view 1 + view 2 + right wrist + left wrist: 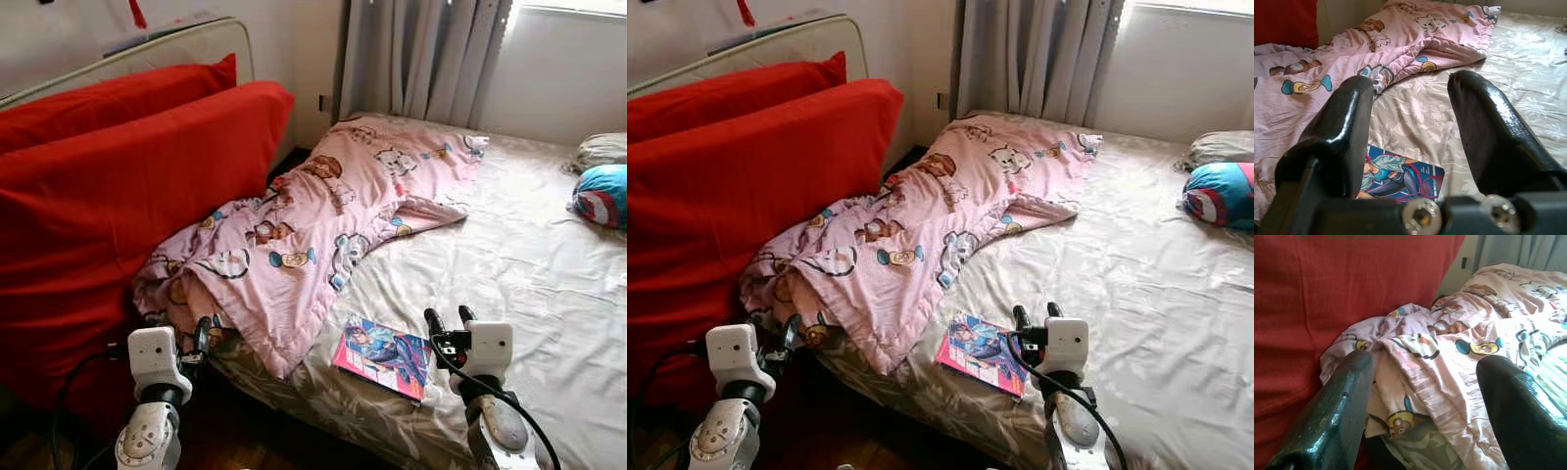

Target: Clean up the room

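Red cushions (118, 196) stand against the wall on the left, beside a bed (529, 274) under a pale floral sheet, across which a pink cartoon-print blanket (313, 215) lies rumpled from the curtain (421, 59) to the near edge. Just beside the blanket's near hem lies a comic book (384, 355), flat on the sheet. Left gripper (196, 338), fingers spread wide, hovers at the blanket's near corner; right gripper (449, 321), equally wide and empty, hangs just beside the book.
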You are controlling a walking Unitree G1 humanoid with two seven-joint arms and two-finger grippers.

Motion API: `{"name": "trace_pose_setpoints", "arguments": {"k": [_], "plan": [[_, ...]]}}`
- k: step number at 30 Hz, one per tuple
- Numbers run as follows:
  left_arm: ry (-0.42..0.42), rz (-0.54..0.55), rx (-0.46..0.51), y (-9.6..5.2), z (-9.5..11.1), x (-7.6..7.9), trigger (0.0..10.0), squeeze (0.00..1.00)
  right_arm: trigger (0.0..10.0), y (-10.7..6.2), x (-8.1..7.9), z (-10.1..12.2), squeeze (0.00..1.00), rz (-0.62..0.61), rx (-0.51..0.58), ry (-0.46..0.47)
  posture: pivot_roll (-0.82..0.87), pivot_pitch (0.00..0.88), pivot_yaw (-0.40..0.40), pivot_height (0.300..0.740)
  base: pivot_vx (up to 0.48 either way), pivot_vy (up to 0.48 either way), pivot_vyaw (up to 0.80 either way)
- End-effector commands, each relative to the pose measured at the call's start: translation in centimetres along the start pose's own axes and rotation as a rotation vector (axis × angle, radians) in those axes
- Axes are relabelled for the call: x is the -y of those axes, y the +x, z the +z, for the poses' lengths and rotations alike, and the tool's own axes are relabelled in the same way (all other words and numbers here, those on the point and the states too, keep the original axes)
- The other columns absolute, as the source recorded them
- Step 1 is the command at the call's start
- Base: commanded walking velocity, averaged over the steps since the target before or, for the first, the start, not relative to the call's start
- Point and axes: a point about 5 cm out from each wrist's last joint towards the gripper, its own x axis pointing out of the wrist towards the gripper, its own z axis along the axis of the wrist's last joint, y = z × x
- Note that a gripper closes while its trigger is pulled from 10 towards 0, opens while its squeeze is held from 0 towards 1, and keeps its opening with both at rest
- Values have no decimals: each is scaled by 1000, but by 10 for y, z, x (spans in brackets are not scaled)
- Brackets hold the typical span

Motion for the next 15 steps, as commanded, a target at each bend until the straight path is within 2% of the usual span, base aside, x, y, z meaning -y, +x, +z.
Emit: {"name": "trace_pose_setpoints", "arguments": {"k": [1, 15], "plan": [[-3, -11, -1, -1, 1, -1, 10000, 0, 10000, 1, -1, -2, 0, 3, -14, -10, -38, 0, 26, 658, 0, 0, 0], [-7, -31, -20, -4, -1, 1, 10000, 0, 10000, 1, -2, -3, 0, -3, -15, -8, -37, 0, 30, 653, 0, 0, 0]]}}
